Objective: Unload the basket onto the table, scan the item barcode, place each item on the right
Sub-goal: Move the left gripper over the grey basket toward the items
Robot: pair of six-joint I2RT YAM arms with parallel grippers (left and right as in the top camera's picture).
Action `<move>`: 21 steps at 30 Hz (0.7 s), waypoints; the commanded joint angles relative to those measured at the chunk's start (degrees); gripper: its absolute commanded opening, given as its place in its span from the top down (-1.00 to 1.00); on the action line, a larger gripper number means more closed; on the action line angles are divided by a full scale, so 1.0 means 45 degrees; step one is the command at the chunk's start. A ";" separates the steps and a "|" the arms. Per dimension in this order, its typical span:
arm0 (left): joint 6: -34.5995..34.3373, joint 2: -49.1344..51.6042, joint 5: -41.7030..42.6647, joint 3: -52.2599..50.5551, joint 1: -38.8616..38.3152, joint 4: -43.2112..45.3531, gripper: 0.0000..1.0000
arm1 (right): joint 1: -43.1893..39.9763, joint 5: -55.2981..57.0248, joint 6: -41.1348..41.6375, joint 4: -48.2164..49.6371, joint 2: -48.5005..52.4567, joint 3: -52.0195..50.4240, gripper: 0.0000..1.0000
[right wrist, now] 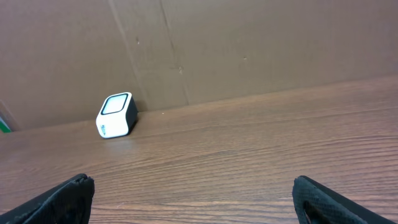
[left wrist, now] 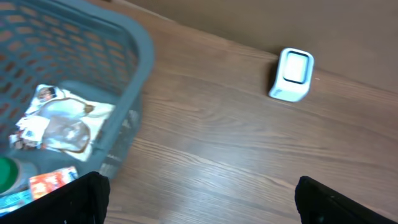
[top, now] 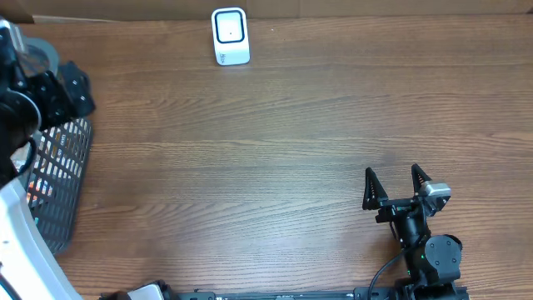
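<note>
**Both arms empty, goods waiting in the basket**

Nothing is held yet. The left arm (top: pixel 50 96) hangs over the grey mesh basket (top: pixel 62 179) at the table's (top: pixel 275 167) left edge. Its jaws are spread wide and empty, which looks like the stance for reaching in to pick something out. The right arm (top: pixel 416 229) sits back near the table's near right corner. Its jaws are just as wide, with nothing between them, and they face the far edge. I take that as waiting clear of the work until it is wanted.

The barcode scanner (top: pixel 231 36) stands alone at the far edge, a little left of middle and close to the cardboard wall (right wrist: pixel 249 50). Its window tilts up and towards the arms, so an item could be shown to it from the open table in front.

Whatever is to be scanned is in the basket. The left wrist view shows a crinkled packet (left wrist: pixel 62 121), a green-capped bottle (left wrist: pixel 5 177) and an orange carton (left wrist: pixel 53 183) lying close together.

A good deal is hard to read:
- That wrist view is blurred, so no barcode shows on any item and I cannot tell which face carries one.
- The bottle and carton are cut off at the frame edge.
- From overhead, the arm and the mesh hide most of the basket's contents.
- I cannot tell whether the scanner is lit.
</note>
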 commanded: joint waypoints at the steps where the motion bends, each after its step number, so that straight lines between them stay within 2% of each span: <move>1: 0.0160 0.0466 -0.0597 0.0398 0.0316 -0.0058 -0.99 | -0.0053 -0.0010 0.0000 0.0097 -0.0126 -0.0131 -1.00; 21: 0.0350 0.0743 -0.1302 0.0398 0.0369 -0.0039 -1.00 | -0.0053 -0.0010 0.0000 0.0097 -0.0126 -0.0131 -0.99</move>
